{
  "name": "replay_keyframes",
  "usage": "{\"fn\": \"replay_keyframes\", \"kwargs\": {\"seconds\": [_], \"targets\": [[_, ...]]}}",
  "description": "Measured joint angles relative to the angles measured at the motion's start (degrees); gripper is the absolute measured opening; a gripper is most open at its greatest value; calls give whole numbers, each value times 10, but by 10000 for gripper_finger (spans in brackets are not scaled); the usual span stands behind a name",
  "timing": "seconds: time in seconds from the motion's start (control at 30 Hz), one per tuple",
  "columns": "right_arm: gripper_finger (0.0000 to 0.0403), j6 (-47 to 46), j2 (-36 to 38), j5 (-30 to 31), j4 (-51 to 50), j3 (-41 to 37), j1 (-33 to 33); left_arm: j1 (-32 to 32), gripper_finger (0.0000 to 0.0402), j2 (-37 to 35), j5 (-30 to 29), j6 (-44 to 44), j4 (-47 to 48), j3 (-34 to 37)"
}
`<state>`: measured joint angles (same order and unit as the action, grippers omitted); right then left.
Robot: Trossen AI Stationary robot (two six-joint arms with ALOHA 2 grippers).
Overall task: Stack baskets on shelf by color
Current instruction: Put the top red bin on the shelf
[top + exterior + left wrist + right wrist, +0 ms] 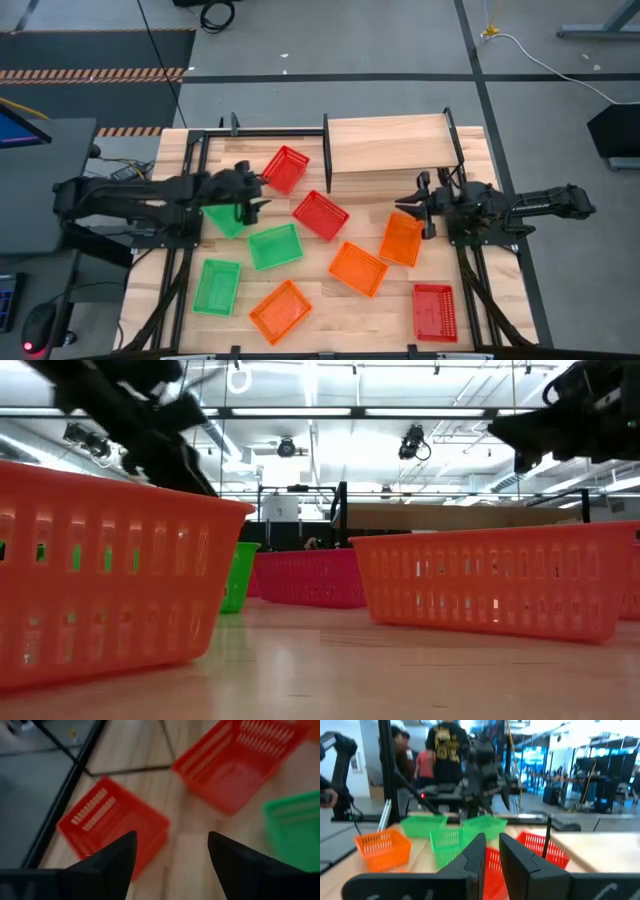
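From above, the left tool [255,195] hangs partly open just beside the red mesh-walled plastic basket [285,168] by the light-wood shelf [388,143], its long axis slanting toward the shelf; the right tool [420,205] waits, narrowed and empty, well apart. The left wrist view puts that basket [112,827] under the tool's fingers [107,862] on the tabletop [192,855].

You see even, bright overhead light from ceiling strip lamps [300,410]; shadows stay soft. Both wrist views are motion-blurred, and the nearest orange basket [100,575] is out of focus.
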<state>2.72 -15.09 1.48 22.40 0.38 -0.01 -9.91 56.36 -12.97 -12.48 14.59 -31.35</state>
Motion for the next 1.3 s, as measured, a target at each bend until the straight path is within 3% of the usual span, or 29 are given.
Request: {"fn": "replay_keyframes", "kwargs": {"seconds": [0.3, 0.73, 0.9, 1.1, 1.3], "targets": [[61, -20, 0, 0, 34, 0, 0, -92, 254, 221, 0, -66, 71, -100], [61, -165, 0, -2, 31, 0, 0, -99, 239, 404, 18, -180, 159, -222], [61, -225, 0, -25, 22, 0, 0, -97, 169, 438, 18, -179, 160, -249], [61, -242, 0, -46, 20, 0, 0, -97, 20, 440, -7, -178, 201, -308], [61, -242, 0, -46, 19, 0, 0, -94, 6, 440, -24, -155, 276, -408]]}}
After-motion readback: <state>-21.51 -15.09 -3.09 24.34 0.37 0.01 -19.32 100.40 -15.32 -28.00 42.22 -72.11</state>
